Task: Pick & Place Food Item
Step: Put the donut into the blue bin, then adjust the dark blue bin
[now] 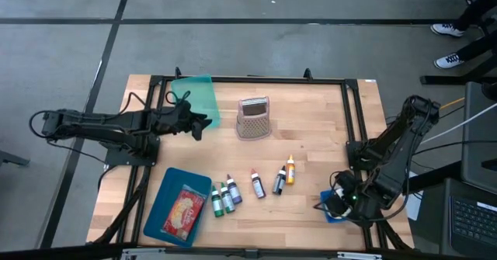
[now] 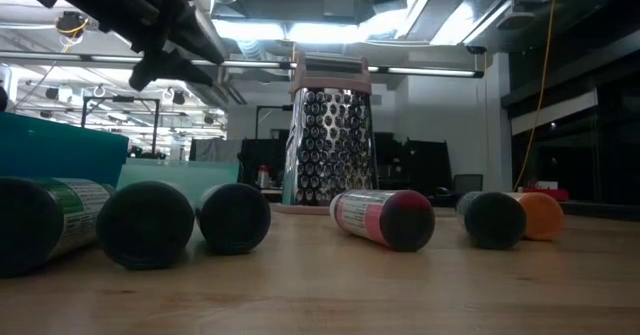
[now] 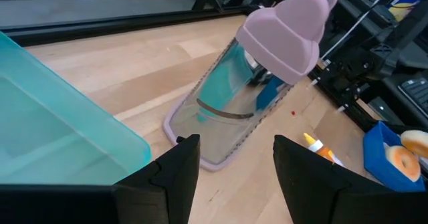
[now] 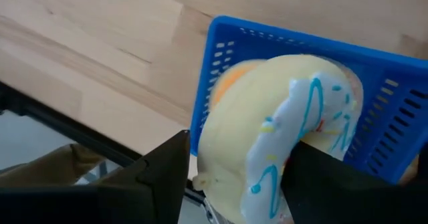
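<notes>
The light wooden table [image 1: 311, 128] with a black metal frame fills the middle of the high view. On it, toward eleven o'clock from its centre, lies a translucent teal plastic bin [image 1: 194, 97], and at seven o'clock a flat blue tray [image 1: 159, 209] holds a red and yellow food packet [image 1: 183, 213].

The left arm reaches in from nine o'clock; the left gripper [image 1: 200, 125] hangs above the table just beside the teal bin, its two dark fingers [image 3: 175, 172] standing apart with nothing between them, pointing toward the grater.

The right arm folds down at the table's four o'clock corner. The right gripper [image 4: 234, 184] hangs right over the small blue perforated plastic basket [image 4: 231, 40], jaws apart on either side of the doughnut. I cannot tell whether the fingers touch it.

A metal box grater with a pale pink handle and base [image 1: 253, 118] stands upright just above the table's centre, at twelve o'clock.

The food item, a pale yellow iced doughnut with blue squiggles [image 4: 287, 127], sits in the blue basket at the table's four o'clock edge, tilted against a second, orange-toned doughnut [image 4: 231, 80] behind it.

A row of small food-colouring bottles lies at six o'clock: two green ones [image 1: 221, 200], a purple one [image 1: 234, 190], a red one [image 1: 258, 184], a dark one [image 1: 279, 181] and an orange one [image 1: 290, 170].
</notes>
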You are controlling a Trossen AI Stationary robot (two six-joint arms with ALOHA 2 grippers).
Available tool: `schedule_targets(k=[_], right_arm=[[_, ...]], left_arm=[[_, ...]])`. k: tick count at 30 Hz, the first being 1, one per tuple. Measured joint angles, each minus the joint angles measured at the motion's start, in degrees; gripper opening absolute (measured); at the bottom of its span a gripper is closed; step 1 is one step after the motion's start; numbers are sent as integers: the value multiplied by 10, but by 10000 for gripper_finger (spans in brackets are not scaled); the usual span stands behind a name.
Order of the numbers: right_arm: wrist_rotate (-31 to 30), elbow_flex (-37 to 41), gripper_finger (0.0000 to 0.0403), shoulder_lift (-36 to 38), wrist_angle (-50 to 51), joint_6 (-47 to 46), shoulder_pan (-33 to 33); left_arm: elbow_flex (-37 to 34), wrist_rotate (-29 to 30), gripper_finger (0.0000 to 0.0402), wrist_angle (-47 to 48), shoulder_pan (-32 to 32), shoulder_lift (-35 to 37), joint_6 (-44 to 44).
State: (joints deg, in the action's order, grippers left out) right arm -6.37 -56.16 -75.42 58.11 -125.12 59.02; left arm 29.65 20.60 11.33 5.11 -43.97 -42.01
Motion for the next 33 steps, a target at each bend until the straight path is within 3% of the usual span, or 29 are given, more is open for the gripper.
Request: schedule_targets(k=[3, 10, 17, 29, 33], right_arm=[[40, 0, 210, -16, 4, 2, -15], [43, 0, 210, -40, -12, 6, -20], [-10, 0, 210, -35, -51, 9, -26], [-6, -6, 242, -35, -53, 10, -28], [-55, -34, 240, -35, -35, 8, -29]], left_arm=[[0, -16, 184, 0, 16, 0, 1], [0, -53, 184, -9, 48, 0, 8], [0, -85, 184, -12, 68, 0, 8], [0, -95, 184, -17, 71, 0, 14], [0, -95, 184, -78, 71, 0, 25]])
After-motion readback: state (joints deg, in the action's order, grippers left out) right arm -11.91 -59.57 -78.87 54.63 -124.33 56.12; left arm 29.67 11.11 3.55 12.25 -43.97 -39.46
